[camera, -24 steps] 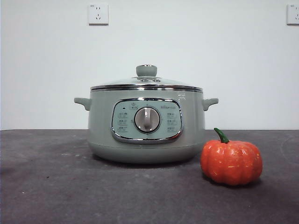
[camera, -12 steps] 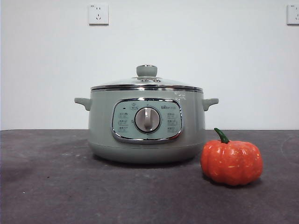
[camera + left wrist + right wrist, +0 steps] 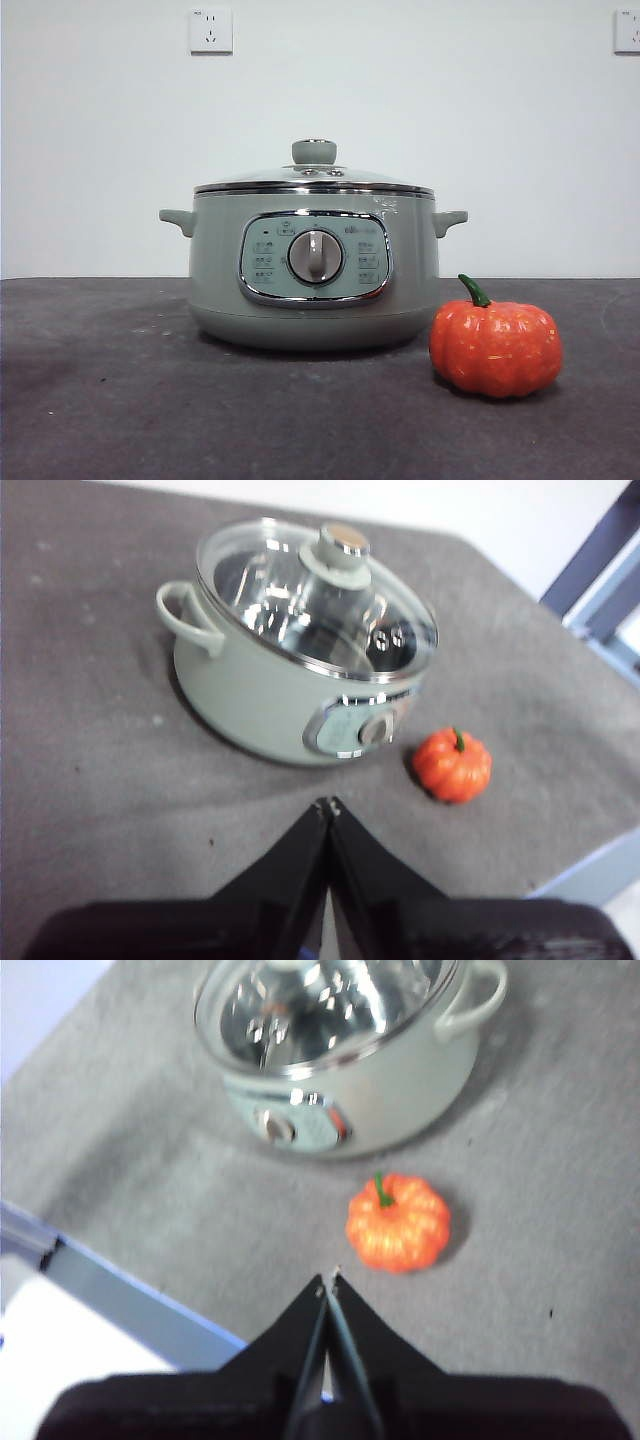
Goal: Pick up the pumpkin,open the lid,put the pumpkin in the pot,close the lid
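Observation:
The sage-green pot (image 3: 313,268) stands in the middle of the grey table with the glass lid (image 3: 313,176) shut on it. The orange pumpkin (image 3: 495,346) sits upright on the table just in front of the pot, to its right. Neither arm shows in the front view. In the left wrist view my left gripper (image 3: 327,805) is shut and empty, high above the table, back from the pot (image 3: 270,680) and pumpkin (image 3: 452,764). In the right wrist view my right gripper (image 3: 328,1280) is shut and empty, above the table near the pumpkin (image 3: 398,1224), with the pot (image 3: 360,1070) beyond.
The table's front edge and a blue-grey frame show in the wrist views (image 3: 120,1300). A white wall with two sockets (image 3: 210,30) stands behind the table.

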Motion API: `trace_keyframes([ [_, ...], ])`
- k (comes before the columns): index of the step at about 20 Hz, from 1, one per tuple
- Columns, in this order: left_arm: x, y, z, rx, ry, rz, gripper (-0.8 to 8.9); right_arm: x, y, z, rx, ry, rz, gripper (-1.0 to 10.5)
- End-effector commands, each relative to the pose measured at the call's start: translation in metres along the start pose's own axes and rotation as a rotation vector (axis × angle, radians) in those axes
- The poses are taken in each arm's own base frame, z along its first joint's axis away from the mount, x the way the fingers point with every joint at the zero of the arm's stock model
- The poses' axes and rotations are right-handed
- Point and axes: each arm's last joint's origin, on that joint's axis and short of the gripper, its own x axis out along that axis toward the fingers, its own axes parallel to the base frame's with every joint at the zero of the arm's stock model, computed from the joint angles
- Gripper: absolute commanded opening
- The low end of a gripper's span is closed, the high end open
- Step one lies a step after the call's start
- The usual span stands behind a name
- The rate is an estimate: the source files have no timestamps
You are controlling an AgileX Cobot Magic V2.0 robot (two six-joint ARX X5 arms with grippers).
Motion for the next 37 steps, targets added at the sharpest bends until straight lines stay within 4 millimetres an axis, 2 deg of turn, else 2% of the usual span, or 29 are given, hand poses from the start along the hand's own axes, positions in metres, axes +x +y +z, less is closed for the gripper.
trace_keyframes([
  [1,-0.001,-0.002,0.006,0.074,0.023,-0.013,-0.08,0.002,0.0,-0.001,-0.029,0.025,0.009,-0.1],
  [4,-0.003,-0.004,0.012,0.078,0.021,-0.019,0.14,0.001,0.0,0.0,-0.034,0.015,0.009,0.1],
  [5,-0.003,-0.004,0.012,0.077,0.018,-0.019,1.38,0.001,0.0,0.0,-0.035,0.013,0.009,0.2],
  [6,-0.003,-0.004,0.012,0.077,0.018,-0.017,3.69,0.001,0.0,0.0,-0.036,0.012,0.009,1.2],
  [7,-0.003,-0.004,0.012,0.077,0.018,-0.017,6.25,0.001,0.0,0.001,-0.034,0.01,0.008,3.1],
  [8,-0.003,-0.004,0.012,0.077,0.018,-0.018,7.23,0.002,0.0,0.001,-0.031,0.007,0.008,4.9],
  [9,-0.003,-0.004,0.012,0.077,0.018,-0.018,7.26,0.002,0.0,0.001,-0.028,0.006,0.008,6.6],
  [10,-0.003,-0.004,0.012,0.077,0.018,-0.019,7.24,0.002,0.0,0.001,-0.026,0.008,0.008,7.0],
  [14,-0.003,-0.004,0.012,0.077,0.018,-0.019,7.24,0.007,-0.003,0.004,-0.012,0.03,0.012,7.0],
  [18,-0.003,-0.004,0.012,0.077,0.018,-0.019,7.24,0.023,-0.005,0.011,-0.017,0.095,0.061,6.9],
  [23,-0.003,-0.004,0.012,0.077,0.018,-0.02,7.24,0.073,-0.007,0.028,-0.074,0.232,0.073,6.9],
  [26,-0.003,-0.004,0.012,0.077,0.018,-0.02,7.24,0.115,-0.009,0.033,-0.118,0.337,0.02,6.9],
  [32,-0.003,-0.004,0.012,0.077,0.018,-0.02,7.24,0.19,-0.012,0.029,-0.186,0.478,-0.048,6.9],
  [37,-0.003,-0.004,0.012,0.078,0.018,-0.02,7.24,0.229,-0.015,0.02,-0.243,0.525,-0.139,6.9],
])
